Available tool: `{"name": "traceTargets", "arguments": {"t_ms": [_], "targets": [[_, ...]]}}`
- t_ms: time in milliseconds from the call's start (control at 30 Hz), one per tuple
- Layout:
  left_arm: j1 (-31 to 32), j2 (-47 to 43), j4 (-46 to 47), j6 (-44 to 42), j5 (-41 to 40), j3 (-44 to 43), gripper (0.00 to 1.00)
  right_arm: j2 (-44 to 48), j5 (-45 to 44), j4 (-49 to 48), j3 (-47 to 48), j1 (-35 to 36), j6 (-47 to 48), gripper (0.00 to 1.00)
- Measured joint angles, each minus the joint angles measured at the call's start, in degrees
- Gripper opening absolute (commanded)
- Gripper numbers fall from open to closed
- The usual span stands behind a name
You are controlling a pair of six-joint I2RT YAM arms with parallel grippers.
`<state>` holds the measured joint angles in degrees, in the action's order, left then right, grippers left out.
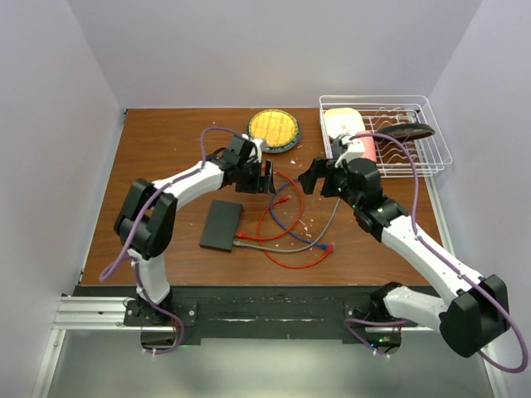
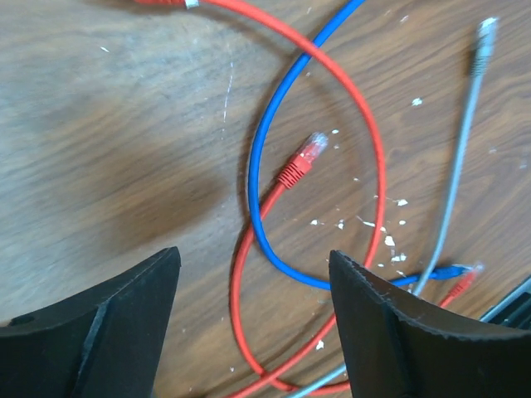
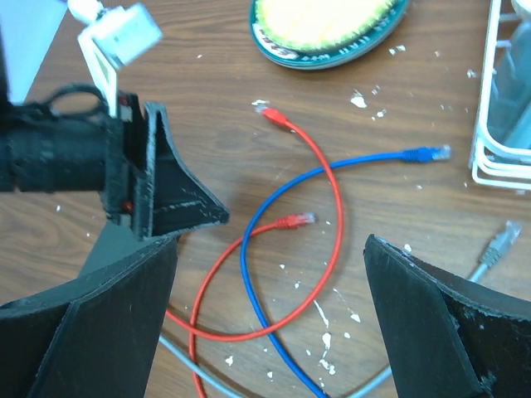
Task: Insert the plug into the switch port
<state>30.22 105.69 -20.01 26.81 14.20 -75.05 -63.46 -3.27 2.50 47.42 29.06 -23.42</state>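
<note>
The switch point(image 1: 221, 225), a flat dark box, lies on the wooden table left of a tangle of red, blue and grey cables. A red plug point(image 2: 305, 157) point(image 3: 294, 220) lies loose on the wood between both grippers. My left gripper point(image 1: 265, 178) point(image 2: 253, 255) hangs open over the red and blue loops, with nothing between its fingers point(image 2: 124, 323). Facing it from the right, my right gripper point(image 1: 311, 178) point(image 3: 270, 242) is also open and holds nothing. Other loose ends are a second red plug point(image 3: 270, 114), a blue plug point(image 3: 427, 153) and a grey plug point(image 3: 500, 243).
A round yellow dish point(image 1: 274, 128) sits at the back centre. A white wire rack point(image 1: 431, 133) holding dishes stands at the back right. White crumbs point(image 3: 319, 311) dot the wood. White walls close in the table on three sides.
</note>
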Motion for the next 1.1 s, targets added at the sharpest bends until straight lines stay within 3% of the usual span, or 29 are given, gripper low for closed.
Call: {"name": "traceTargets", "arguments": {"t_ms": [333, 600, 667, 800, 1100], "targets": [[2.51, 7.61, -2.23, 1.18, -1.60, -4.39, 0.57, -1.05, 15.10, -0.28, -3.10, -11.65, -6.62, 0.98], [5.92, 11.82, -3.69, 1.16, -6.43, -8.33, 0.42, -1.03, 18.38, -0.26, -3.19, -12.90, -6.80, 0.98], [6.64, 12.59, -4.28, 1.11, -7.87, -8.81, 0.34, -1.03, 18.47, -0.13, -3.21, -13.07, -6.69, 0.98], [7.45, 13.49, -5.20, 1.18, -10.25, -9.94, 0.02, -1.01, 18.88, 0.09, -3.69, -13.38, -6.54, 0.98], [7.85, 13.22, -5.86, 1.62, -13.35, -10.45, 0.00, -0.90, 19.28, 0.76, -3.85, -13.44, -6.08, 0.98]]}}
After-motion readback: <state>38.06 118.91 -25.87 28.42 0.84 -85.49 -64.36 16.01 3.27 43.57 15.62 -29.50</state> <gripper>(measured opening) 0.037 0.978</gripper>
